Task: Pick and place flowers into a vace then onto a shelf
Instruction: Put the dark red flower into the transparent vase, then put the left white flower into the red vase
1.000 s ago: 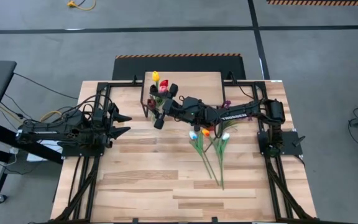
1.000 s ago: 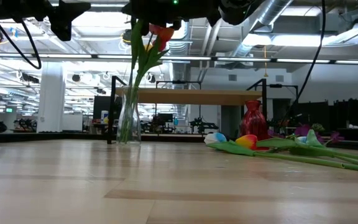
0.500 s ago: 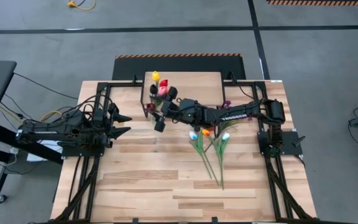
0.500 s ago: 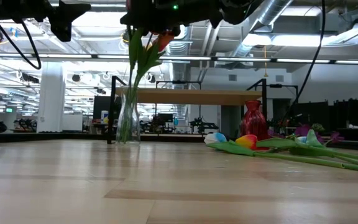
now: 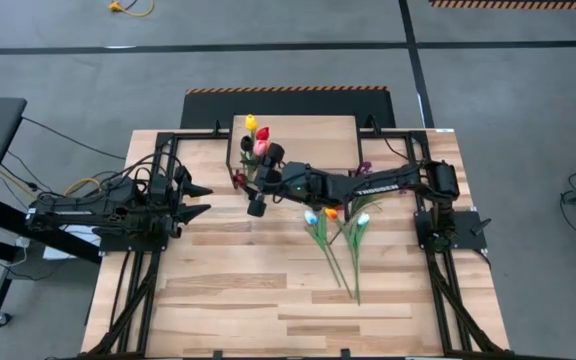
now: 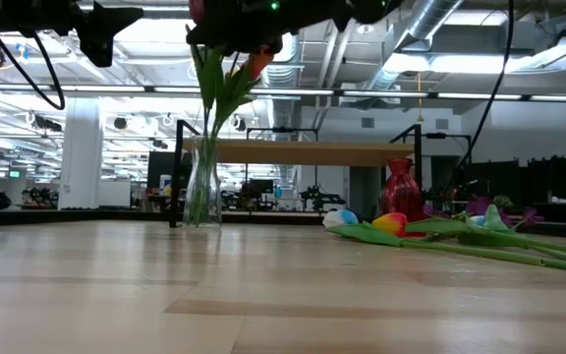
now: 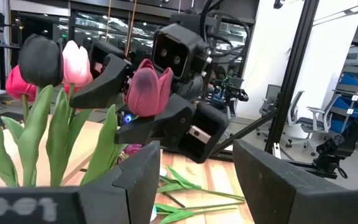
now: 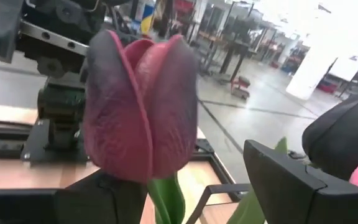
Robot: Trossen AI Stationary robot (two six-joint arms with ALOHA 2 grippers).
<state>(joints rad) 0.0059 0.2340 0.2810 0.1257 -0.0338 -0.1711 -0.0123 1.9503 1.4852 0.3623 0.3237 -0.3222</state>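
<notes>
The right gripper (image 5: 259, 180), at the desk's far edge beside the clear glass vase (image 6: 202, 189), stands part open around a dark maroon tulip (image 8: 140, 106); whether it grips it is unclear.

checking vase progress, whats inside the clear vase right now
The clear vase holds green tulip stems and leaves; the left wrist view shows dark, pink and magenta heads above. The right gripper hides the tops in the low view, so no exact count.

Tulips (image 5: 257, 140) upright in vase, loose flowers (image 5: 334, 232) flat – mid-table
</notes>
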